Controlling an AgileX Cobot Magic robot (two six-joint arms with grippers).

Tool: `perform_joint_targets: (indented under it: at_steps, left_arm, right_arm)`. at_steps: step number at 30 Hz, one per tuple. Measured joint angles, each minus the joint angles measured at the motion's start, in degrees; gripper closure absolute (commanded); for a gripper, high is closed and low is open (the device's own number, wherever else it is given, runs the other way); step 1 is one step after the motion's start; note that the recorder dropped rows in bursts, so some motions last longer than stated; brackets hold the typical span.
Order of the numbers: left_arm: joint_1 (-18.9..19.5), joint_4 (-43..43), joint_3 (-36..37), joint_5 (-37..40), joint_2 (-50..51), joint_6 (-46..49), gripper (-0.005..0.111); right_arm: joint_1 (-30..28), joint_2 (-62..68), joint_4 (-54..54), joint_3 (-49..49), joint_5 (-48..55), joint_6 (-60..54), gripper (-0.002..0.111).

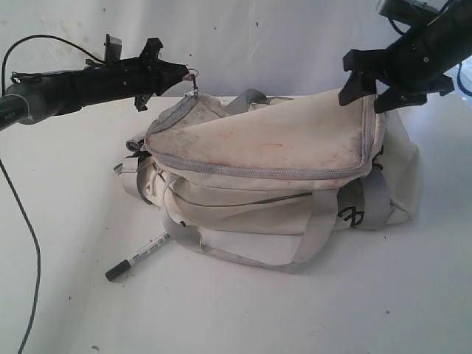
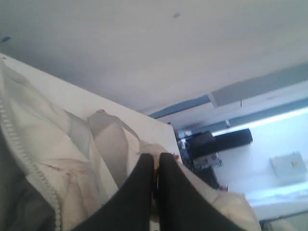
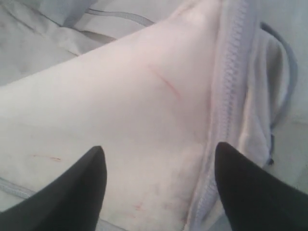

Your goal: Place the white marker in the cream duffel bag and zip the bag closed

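now left jaws pinch zip pull [image 1: 194, 78]; right jaws wide over bag [image 1: 273, 144].

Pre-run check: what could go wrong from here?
1. The white marker lies on the table outside the cream duffel bag, whose top zip looks closed; nothing can go in yet.
2. The left gripper is shut on the small zipper pull, which may slip free.
3. The right gripper is open astride the bag's corner, so the soft bag may drag.
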Motion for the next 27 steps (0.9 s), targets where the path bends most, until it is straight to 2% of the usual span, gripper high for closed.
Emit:
perform_joint_targets:
  at_steps: [5, 12, 18, 27]
  left_arm:
    - [0.33, 0.0, 0.0, 8.48, 0.0, 6.63, 0.107]
    - [2.79, 0.0, 0.0, 16.75, 0.0, 4.48, 0.107]
    - [3.17, 0.0, 0.0, 18.05, -0.18, 2.32, 0.107]
    - [3.17, 2.02, 0.0, 18.37, -4.78, -2.02, 0.107]
  right_arm:
    - [3.23, 0.0, 7.46, 0.0, -4.71, -4.15, 0.048]
    - [6.92, 3.82, 21.47, -0.08, -10.96, -9.54, 0.048]
    - [9.04, 11.03, 31.32, -2.74, -12.89, -18.88, 0.048]
    - [13.83, 17.78, 40.68, -7.6, -23.48, -37.96, 0.048]
